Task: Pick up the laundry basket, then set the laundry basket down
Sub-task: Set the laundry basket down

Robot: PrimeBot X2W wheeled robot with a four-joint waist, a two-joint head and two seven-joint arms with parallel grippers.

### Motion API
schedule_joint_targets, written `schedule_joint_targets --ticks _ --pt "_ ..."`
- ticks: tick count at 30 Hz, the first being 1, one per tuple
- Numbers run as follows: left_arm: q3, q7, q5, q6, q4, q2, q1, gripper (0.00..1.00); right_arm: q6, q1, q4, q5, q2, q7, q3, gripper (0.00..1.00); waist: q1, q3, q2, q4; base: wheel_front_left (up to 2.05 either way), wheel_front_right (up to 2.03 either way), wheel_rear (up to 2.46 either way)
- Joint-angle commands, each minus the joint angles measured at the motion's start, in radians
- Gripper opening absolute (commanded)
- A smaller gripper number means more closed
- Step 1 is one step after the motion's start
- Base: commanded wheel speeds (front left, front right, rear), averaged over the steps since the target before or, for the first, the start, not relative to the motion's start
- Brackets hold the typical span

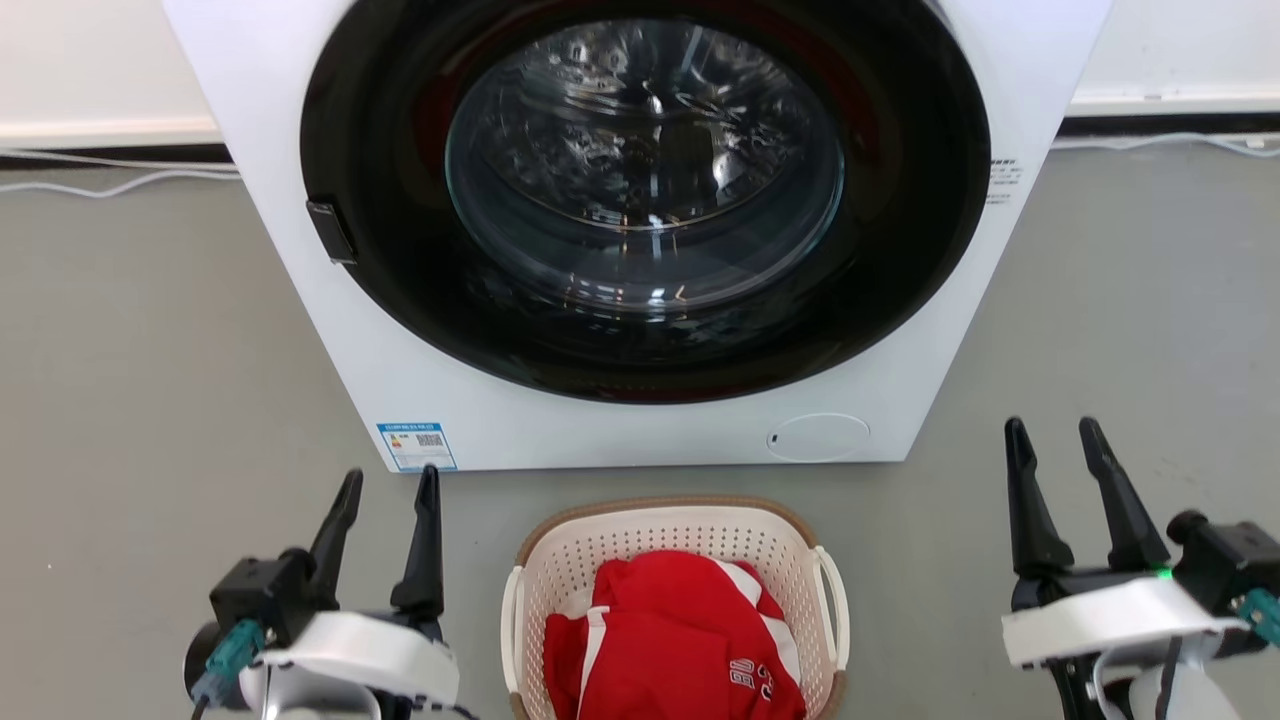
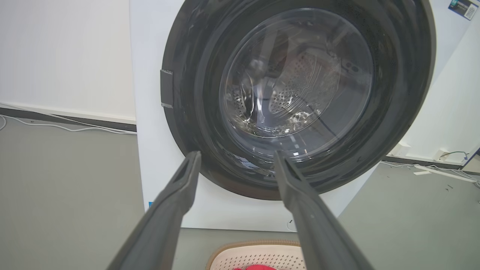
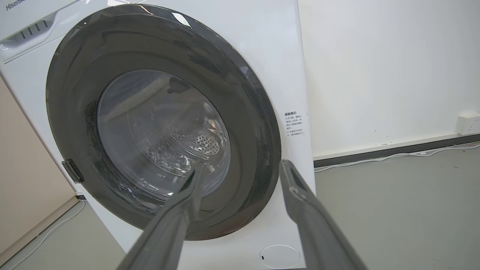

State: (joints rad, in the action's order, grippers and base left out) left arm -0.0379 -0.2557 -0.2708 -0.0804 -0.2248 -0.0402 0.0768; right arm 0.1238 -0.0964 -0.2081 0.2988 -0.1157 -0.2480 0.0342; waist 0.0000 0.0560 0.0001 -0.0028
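While standing on the floor (image 1: pixel 150 400) at 6 o'clock of the washing machine (image 1: pixel 600 430): one laundry basket (image 1: pixel 690 535), containing a red garment (image 1: pixel 670 640). Left jaws at its 9 o'clock, right jaws at 3 o'clock; both spread wide, empty.

Washing machine (image 3: pixel 270 56): brand lettering (image 3: pixel 14 4) "Hisens", cut by the frame edge, at the panel's top corner. Blue sticker (image 1: pixel 417 446) and door-side notice (image 3: pixel 295 123): print illegible. Red garment (image 1: pixel 680 640) in the laundry basket (image 1: pixel 600 545): white characters, unreadable.
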Motion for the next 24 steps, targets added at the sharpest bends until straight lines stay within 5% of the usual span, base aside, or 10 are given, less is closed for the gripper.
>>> schedule_joint_targets --ticks 1,24 --pt "0.023 -0.006 -0.013 -0.002 0.038 -0.010 0.002 1.00 0.007 0.005 0.033 -0.015 -0.002 -0.014 -0.013 1.00 0.0000 -0.009 -0.0001 0.005 0.00 0.00 0.00" --pt "-0.008 -0.006 0.008 0.035 0.086 -0.010 -0.031 1.00 0.007 0.028 0.061 -0.045 0.016 -0.014 -0.001 1.00 0.0000 -0.009 -0.0001 0.005 0.00 0.00 0.00"
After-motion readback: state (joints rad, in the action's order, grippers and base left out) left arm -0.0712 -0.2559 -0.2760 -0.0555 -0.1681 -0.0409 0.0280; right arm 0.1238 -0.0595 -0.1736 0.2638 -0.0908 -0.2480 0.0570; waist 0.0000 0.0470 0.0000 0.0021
